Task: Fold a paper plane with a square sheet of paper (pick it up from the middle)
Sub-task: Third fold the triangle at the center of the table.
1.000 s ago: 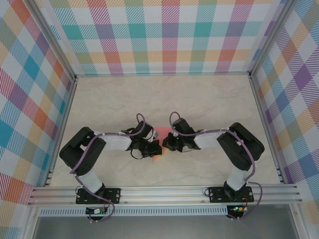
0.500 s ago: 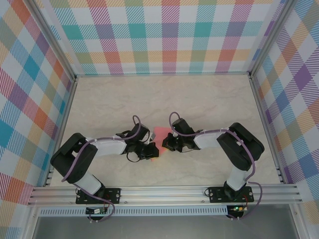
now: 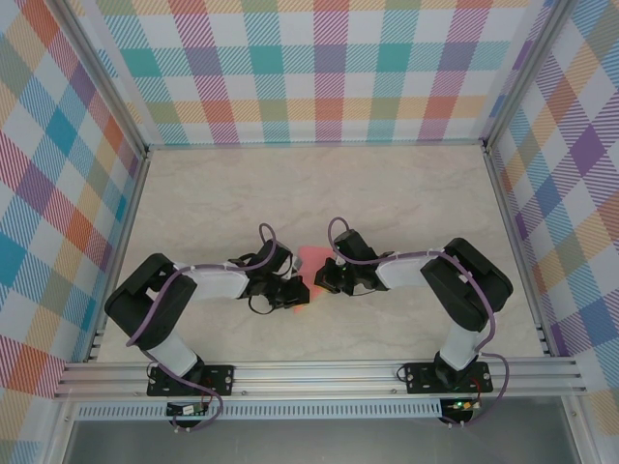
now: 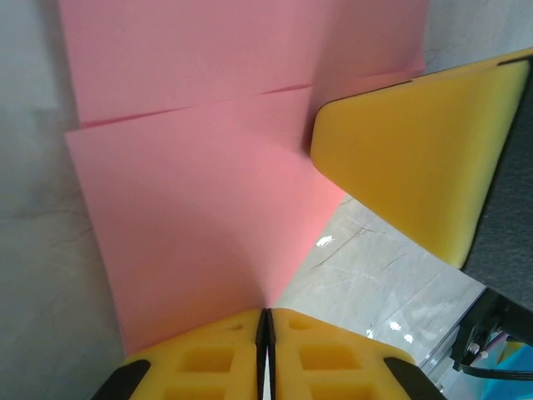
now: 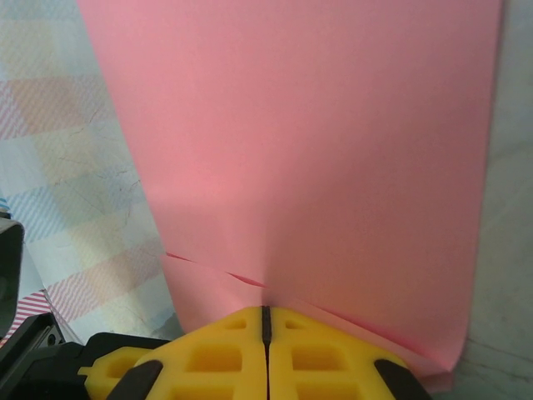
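The salmon-pink sheet of paper (image 3: pixel 310 259) is partly folded and lies between my two grippers at the table's middle front. In the left wrist view the paper (image 4: pixel 191 208) shows a fold edge across it and narrows down into my left gripper (image 4: pixel 265 321), whose jaws are closed on its lower edge. The right gripper's yellow finger (image 4: pixel 416 158) presses the sheet from the right. In the right wrist view the paper (image 5: pixel 316 150) extends from my right gripper (image 5: pixel 266 315), shut on the layered edge. From above, the left gripper (image 3: pixel 298 293) and right gripper (image 3: pixel 323 280) nearly touch.
Pale marble tabletop (image 3: pixel 406 193) stretches behind and to both sides of the arms. Plaid walls (image 3: pixel 329 68) enclose the back and sides. An aluminium rail (image 3: pixel 319 375) runs along the near edge by the arm bases.
The left arm drew back to the left and lower, then eased in again. More pink paper now shows above the grippers. The right arm has held still.
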`<action>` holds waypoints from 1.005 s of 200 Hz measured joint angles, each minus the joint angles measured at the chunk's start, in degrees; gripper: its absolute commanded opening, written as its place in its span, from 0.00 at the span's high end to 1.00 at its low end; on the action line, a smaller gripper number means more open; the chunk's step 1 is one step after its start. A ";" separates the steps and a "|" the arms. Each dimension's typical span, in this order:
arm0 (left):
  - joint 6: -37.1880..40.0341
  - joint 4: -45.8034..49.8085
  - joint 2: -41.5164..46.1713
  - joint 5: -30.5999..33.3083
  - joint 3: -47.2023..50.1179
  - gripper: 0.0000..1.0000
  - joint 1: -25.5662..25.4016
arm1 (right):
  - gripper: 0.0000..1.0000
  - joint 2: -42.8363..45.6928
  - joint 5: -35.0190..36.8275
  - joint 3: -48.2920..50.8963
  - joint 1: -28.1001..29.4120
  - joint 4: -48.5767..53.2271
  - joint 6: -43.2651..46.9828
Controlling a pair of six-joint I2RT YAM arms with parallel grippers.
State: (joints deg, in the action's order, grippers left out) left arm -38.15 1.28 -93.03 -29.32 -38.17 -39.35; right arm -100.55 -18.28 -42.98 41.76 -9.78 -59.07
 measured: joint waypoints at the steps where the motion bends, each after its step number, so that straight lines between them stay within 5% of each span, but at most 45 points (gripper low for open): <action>1: 0.00 0.00 0.02 0.00 0.02 0.89 0.00 | 0.94 0.00 0.00 0.00 0.00 0.00 0.00; 201: 1.75 12.07 9.60 4.44 4.39 0.89 0.00 | 0.95 -0.02 0.28 -0.52 0.11 1.05 0.02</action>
State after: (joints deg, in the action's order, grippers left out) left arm -36.40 13.34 -83.44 -24.88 -33.78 -39.35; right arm -100.57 -18.00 -43.51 41.87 -8.73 -59.05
